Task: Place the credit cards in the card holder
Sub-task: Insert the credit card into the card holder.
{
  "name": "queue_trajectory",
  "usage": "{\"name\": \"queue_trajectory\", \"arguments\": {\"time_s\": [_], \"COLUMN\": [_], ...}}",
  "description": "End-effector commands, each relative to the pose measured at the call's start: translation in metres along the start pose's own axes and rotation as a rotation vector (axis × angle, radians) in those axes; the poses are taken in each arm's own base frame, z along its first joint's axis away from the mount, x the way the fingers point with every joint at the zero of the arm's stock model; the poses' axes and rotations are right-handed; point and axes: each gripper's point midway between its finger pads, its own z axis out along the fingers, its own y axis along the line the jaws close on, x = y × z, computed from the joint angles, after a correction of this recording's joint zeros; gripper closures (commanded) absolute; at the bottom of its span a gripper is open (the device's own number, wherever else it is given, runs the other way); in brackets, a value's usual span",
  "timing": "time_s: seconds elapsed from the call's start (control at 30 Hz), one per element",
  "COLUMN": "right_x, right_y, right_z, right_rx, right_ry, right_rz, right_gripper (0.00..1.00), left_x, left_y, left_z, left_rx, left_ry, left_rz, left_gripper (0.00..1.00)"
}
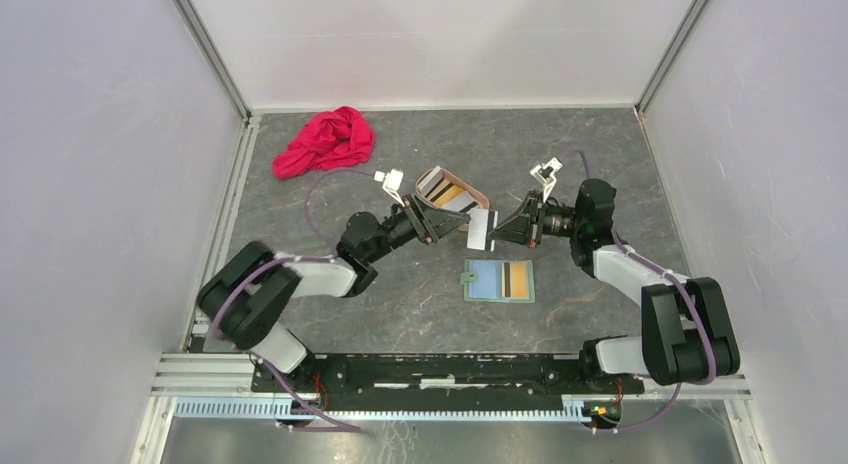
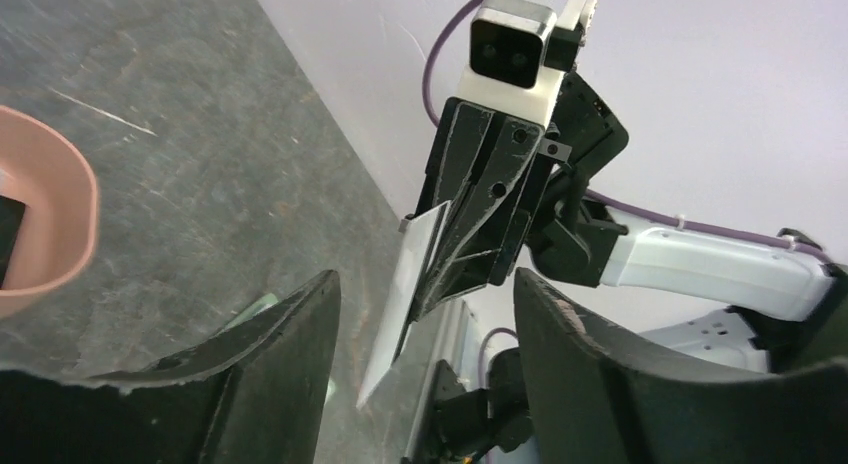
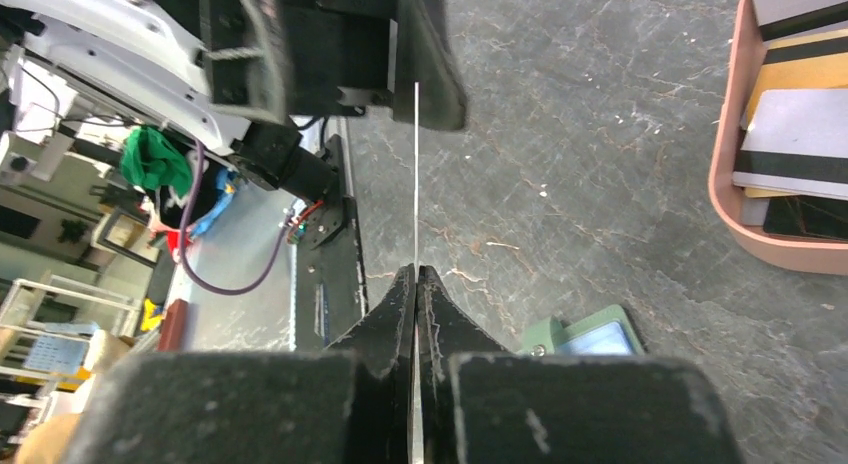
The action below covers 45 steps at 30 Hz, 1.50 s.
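White card (image 2: 408,274): in the air above the surface (image 1: 400,294), between the two arms. Right jaws closed flat on one end of it. In the right wrist view the card shows edge-on as a thin pale line running out from the pinched tips.

Left jaws: apart, facing the right jaws, with the free end of the card in the gap between them. That end runs close alongside one left finger (image 3: 432,59); I cannot tell whether it touches.

Card holder (image 1: 500,280): lying open and flat on the surface, just nearer the arm bases than the held card. Sage-green border with a snap tab on its left edge, light blue inside. An orange card with a dark stripe (image 1: 515,277) shows on the right half. Neither set of jaws touches the holder.

Tray (image 3: 722,174): pinkish-tan, oval, on the surface just beyond the left jaws. It holds the remaining cards (image 3: 800,134) in an overlapping stack: orange, pale grey and dark ones, several with a dark stripe.

Red cloth (image 1: 325,142): bunched up at the far left of the surface, well apart from everything else.

Surface: dark grey with a marbled pattern, pale walls on three sides.
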Motion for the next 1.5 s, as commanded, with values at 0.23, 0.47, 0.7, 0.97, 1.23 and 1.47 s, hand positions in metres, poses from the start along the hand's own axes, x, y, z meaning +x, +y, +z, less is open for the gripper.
{"name": "queue_trajectory", "arguments": {"time_s": [0.23, 0.47, 0.7, 0.97, 1.23, 1.47], "right_x": [0.006, 0.039, 0.081, 0.1, 0.104, 0.108], "right_y": [-0.007, -0.03, -0.051, -0.056, -0.059, -0.064], "right_z": [-0.027, -0.048, -0.066, -0.071, -0.072, -0.075], "right_rx": [0.041, 0.187, 0.344, 0.425, 0.445, 0.466], "right_ry": [0.091, 0.141, 0.115, 0.106, 0.036, 0.029], "right_rz": [-0.203, -0.043, 0.173, 0.314, 0.396, 0.416], "right_gripper": [1.0, 1.0, 1.0, 1.0, 1.0, 1.0], "left_x": [-0.03, 0.008, 0.05, 0.071, 0.08, 0.092], "left_y": [0.005, 0.026, 0.051, 0.069, 0.072, 0.078], "left_z": [-0.043, -0.038, -0.039, -0.045, -0.043, -0.038], "left_rx": [-0.287, -0.3, -0.487, -0.598, -0.609, -0.605], "left_ry": [0.068, 0.203, 0.286, 0.282, 0.284, 0.313], "left_rz": [0.508, 0.352, 0.367, 0.34, 0.347, 0.346], "left_gripper": [0.0, 0.0, 0.05, 0.17, 0.17, 0.15]}}
